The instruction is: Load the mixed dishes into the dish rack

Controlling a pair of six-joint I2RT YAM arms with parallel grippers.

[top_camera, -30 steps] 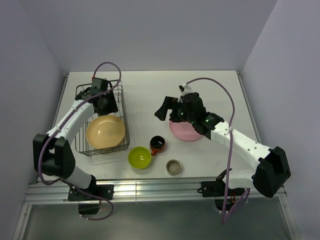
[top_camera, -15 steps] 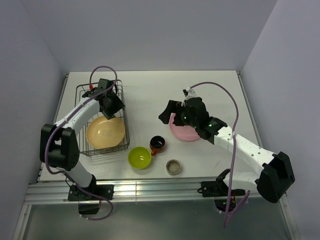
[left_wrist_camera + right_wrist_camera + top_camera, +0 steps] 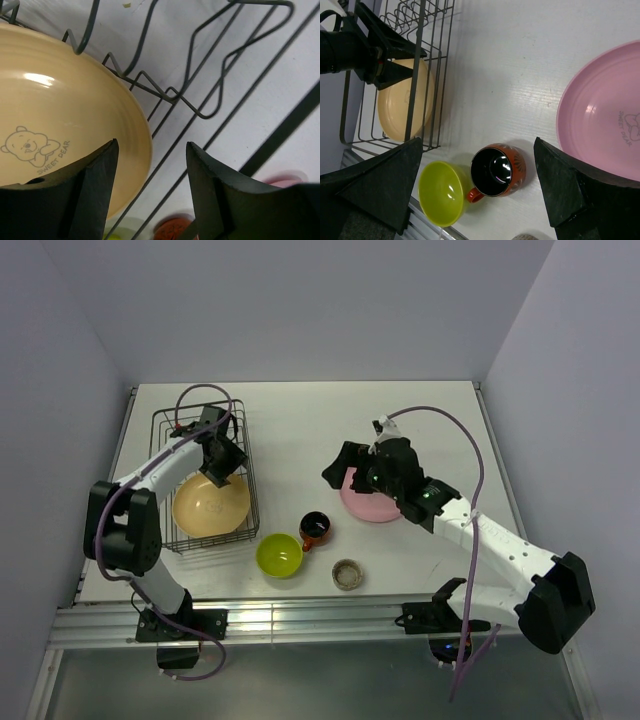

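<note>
The left hand (image 3: 151, 150) hangs open just above the yellow-orange plate (image 3: 210, 504), which lies in the dish rack (image 3: 170, 445) by the left edge of the table (image 3: 300, 420). The right hand (image 3: 478, 141), also open, hovers beside the left rim of the pink plate (image 3: 372, 505); the lime-green bowl (image 3: 279, 554), red-orange mug (image 3: 316, 528) and grey-beige cup (image 3: 347, 573) stand towards the near edge

so the yellow plate (image 3: 211, 504) fills the rack's (image 3: 252, 490) near half, left tool (image 3: 221, 478) right above its far rim; far half is just prongs (image 3: 172, 96). Bare surface (image 3: 300, 440) between rack and pink plate (image 3: 368, 502), mug (image 3: 316, 528) and bowl (image 3: 279, 554) nearer.
</note>
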